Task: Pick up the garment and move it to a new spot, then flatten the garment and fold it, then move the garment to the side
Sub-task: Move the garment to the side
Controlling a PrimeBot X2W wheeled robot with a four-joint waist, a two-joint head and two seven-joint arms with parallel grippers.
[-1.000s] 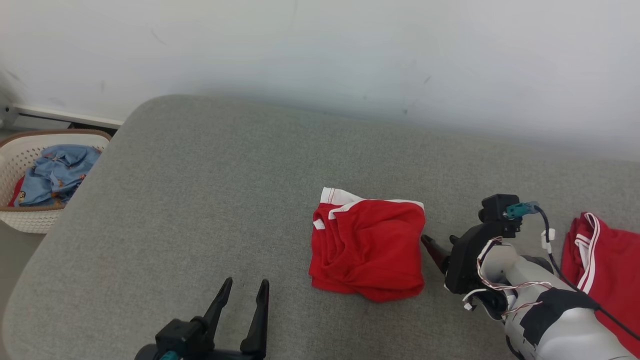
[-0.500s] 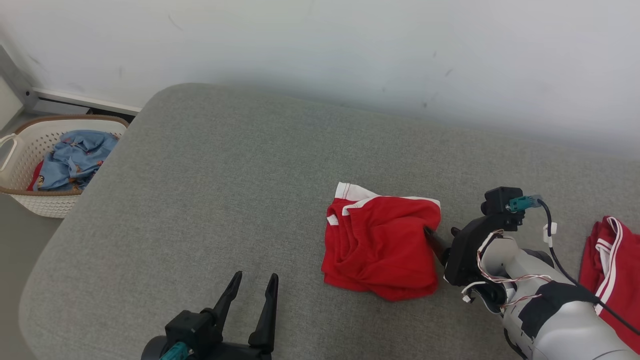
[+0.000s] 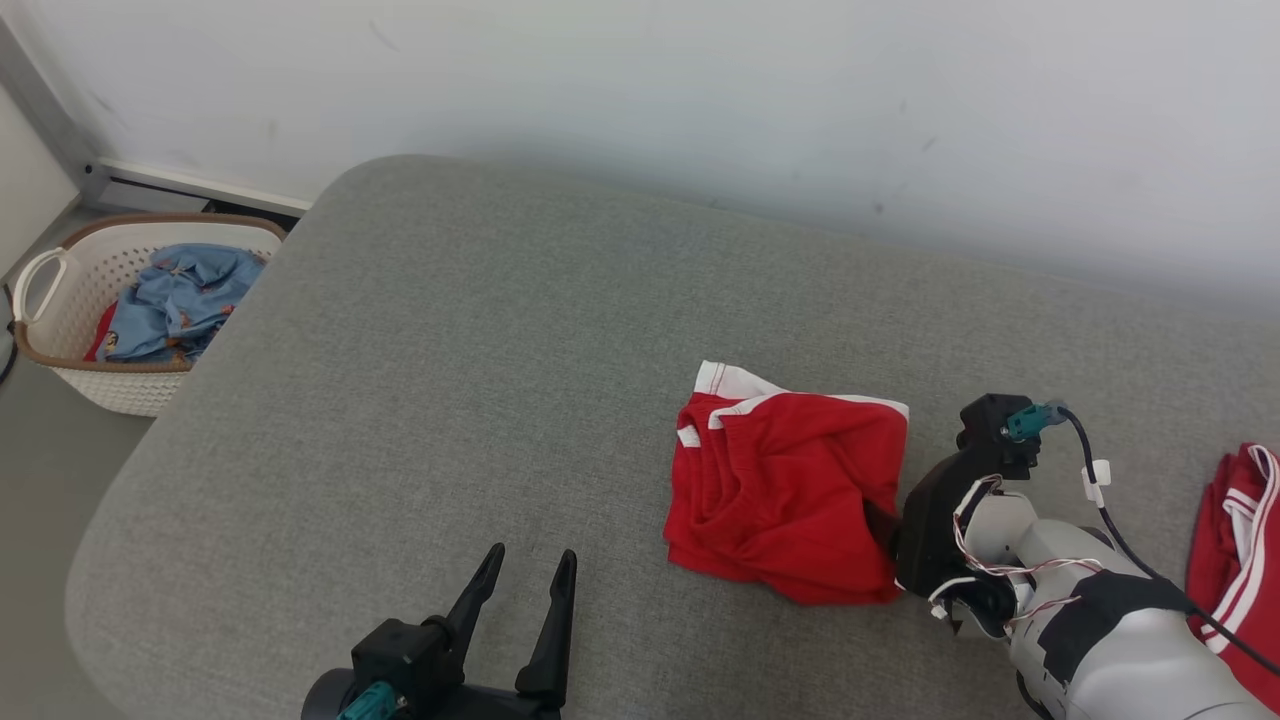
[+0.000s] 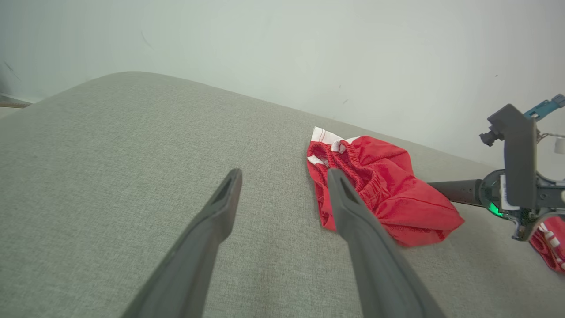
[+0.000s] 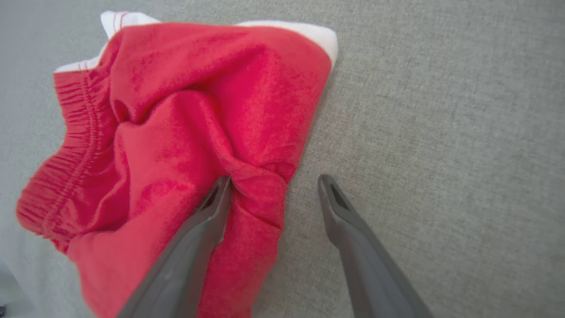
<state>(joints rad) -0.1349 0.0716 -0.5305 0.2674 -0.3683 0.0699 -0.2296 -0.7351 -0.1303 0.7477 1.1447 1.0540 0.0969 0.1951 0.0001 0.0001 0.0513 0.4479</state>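
Note:
The garment (image 3: 790,490) is a pair of red shorts with white trim, lying bunched in a rough square on the grey cushion (image 3: 450,380). My right gripper (image 3: 882,522) is open at the garment's right edge. In the right wrist view one finger (image 5: 207,221) lies on the red cloth (image 5: 176,110), the other rests on bare cushion, and a fold of the shorts' body sits in my right gripper (image 5: 273,181). My left gripper (image 3: 532,553) stands open near the front edge, left of the garment (image 4: 384,185) and apart from it. Nothing lies between my left gripper (image 4: 283,172) fingers.
A white basket (image 3: 45,270) holding blue clothes (image 3: 180,300) stands on the floor left of the cushion. Another red garment with white stripes (image 3: 1240,540) lies at the far right. A pale wall runs along the cushion's back edge.
The camera has swung left, shifting the whole picture right. My right gripper has slid left from beside the garment onto its right edge. The left gripper has kept its pose.

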